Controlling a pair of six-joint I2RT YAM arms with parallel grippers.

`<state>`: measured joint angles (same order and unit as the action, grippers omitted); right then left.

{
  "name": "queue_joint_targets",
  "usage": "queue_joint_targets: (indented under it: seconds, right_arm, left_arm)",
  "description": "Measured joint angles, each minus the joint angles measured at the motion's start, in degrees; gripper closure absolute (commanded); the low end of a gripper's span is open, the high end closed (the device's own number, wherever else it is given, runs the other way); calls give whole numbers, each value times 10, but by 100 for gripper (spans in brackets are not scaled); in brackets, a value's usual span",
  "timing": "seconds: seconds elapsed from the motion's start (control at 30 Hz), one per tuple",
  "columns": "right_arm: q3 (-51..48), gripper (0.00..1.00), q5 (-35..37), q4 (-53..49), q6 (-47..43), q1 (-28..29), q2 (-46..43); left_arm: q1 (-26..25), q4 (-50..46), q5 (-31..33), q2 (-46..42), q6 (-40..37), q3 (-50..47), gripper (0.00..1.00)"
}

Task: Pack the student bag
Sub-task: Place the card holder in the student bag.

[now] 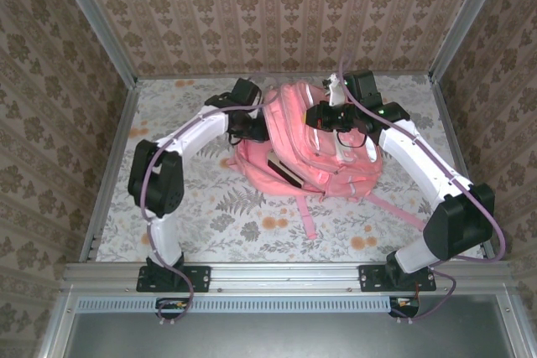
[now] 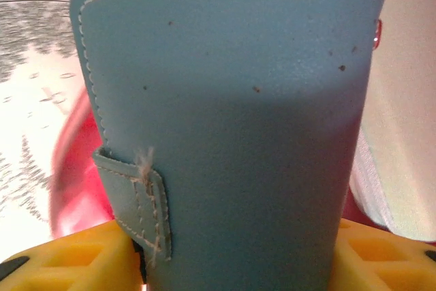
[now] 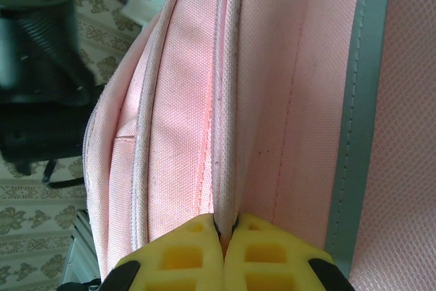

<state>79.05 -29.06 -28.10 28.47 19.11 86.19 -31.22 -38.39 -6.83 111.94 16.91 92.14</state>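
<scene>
Straps (image 1: pixel 307 217) trailing toward the arm bases, the student bag (image 1: pixel 312 147) lies on the floral table (image 1: pixel 210 215) between the two grippers. The right gripper (image 3: pixel 223 228) has its yellow fingers pressed together on a raised pink seam of the bag, and a pale trim stripe (image 3: pixel 351 100) runs just to its right. The left gripper (image 2: pixel 231 260) is opening around a blue stitched cover (image 2: pixel 231 100) standing between its fingers, with pink fabric just behind.

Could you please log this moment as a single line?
left hand: opening around blue case by bag | right hand: shut, pinching bag seam | bag: lying on table
</scene>
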Motion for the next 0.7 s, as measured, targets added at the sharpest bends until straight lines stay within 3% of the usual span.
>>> queue_joint_targets:
  seconds: [0.17,0.3,0.5,0.7]
  right_arm:
    - [0,100,2,0,-2,0,0]
    - [1,100,2,-4,-2,0,0]
    - [5,100,4,-7,-5,-2,0]
    - [6,100,4,-9,-11,-2,0]
  left_arm:
    - [-2,-26,-12,40,-35,14,10]
    - [-2,-37,-12,30,-42,14,0]
    - [11,-46,-23,-40,-39,7,0]
    - [68,-35,-25,-111,-20,-41,21]
